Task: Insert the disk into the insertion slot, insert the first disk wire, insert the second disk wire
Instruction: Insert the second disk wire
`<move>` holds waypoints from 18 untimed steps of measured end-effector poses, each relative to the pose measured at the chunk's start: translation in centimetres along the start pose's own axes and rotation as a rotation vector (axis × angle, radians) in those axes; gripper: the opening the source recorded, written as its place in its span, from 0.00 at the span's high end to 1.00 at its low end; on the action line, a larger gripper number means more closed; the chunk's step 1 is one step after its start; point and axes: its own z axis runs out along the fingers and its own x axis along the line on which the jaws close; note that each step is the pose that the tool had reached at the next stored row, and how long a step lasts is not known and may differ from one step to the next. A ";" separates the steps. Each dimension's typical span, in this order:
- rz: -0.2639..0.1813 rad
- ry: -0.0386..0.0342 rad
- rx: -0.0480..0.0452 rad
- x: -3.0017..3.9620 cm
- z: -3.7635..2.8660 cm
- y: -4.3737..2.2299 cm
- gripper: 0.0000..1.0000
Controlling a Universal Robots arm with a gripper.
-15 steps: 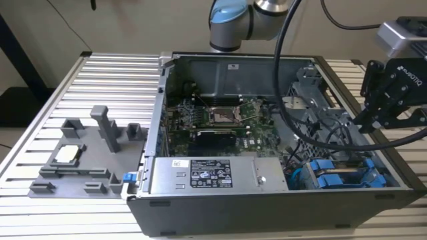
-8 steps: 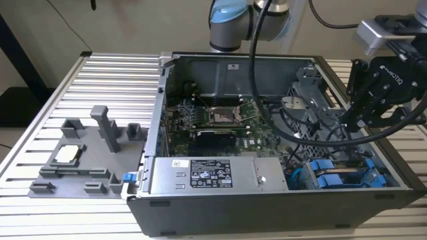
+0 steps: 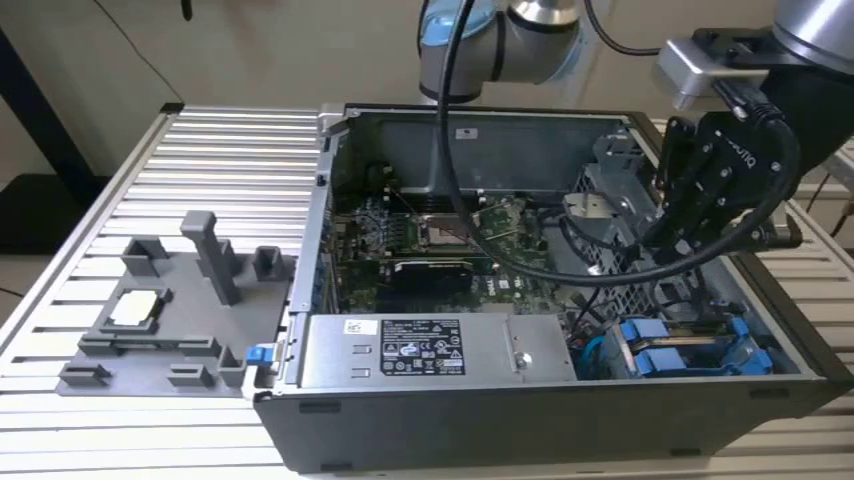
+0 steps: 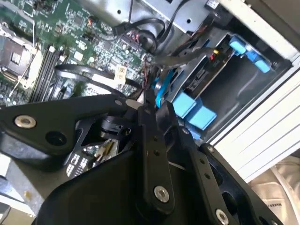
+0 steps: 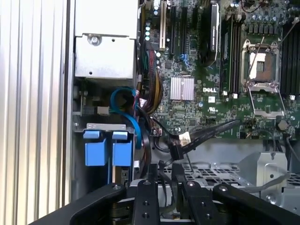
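Observation:
The disk shows by its blue carrier tabs (image 3: 667, 352) (image 5: 105, 152) (image 4: 192, 110), seated in the insertion slot (image 3: 754, 368) (image 5: 104, 126) at the case's near corner on the exterior view's right. My black gripper (image 3: 663, 238) (image 5: 165, 169) (image 4: 142, 102) hangs inside the open case, over the perforated cage and beside the slot. Its fingers stand close together, with the black connector of a flat black disk wire (image 5: 180, 140) (image 4: 119, 74), which carries a pale label, at their tips. A blue wire (image 5: 127, 110) (image 4: 158, 91) curls just beyond the slot.
The grey power-supply box (image 3: 414, 350) (image 5: 105, 56) borders the slot. A perforated cage (image 3: 617, 200) (image 5: 229, 172) lies under the gripper, the motherboard (image 3: 427, 235) (image 5: 211, 84) beyond it. A grey fixture (image 3: 160, 310) sits on the slatted table (image 3: 200, 150) at the exterior view's left.

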 end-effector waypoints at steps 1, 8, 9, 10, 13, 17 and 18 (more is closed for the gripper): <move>-0.003 0.0004 0.0001 -0.05 0.01 0.12 0.73; -0.025 0.0247 0.0225 -0.69 0.29 0.60 0.73; -0.025 0.0305 0.0314 -0.73 0.34 0.75 0.73; -0.026 0.0382 0.0412 -0.76 0.36 0.92 0.73; -0.027 0.0608 0.0763 -0.95 0.45 1.50 0.73; -0.029 0.0659 0.1318 -1.44 0.64 2.42 0.73; -0.030 0.0663 0.1425 -1.49 0.67 2.76 0.73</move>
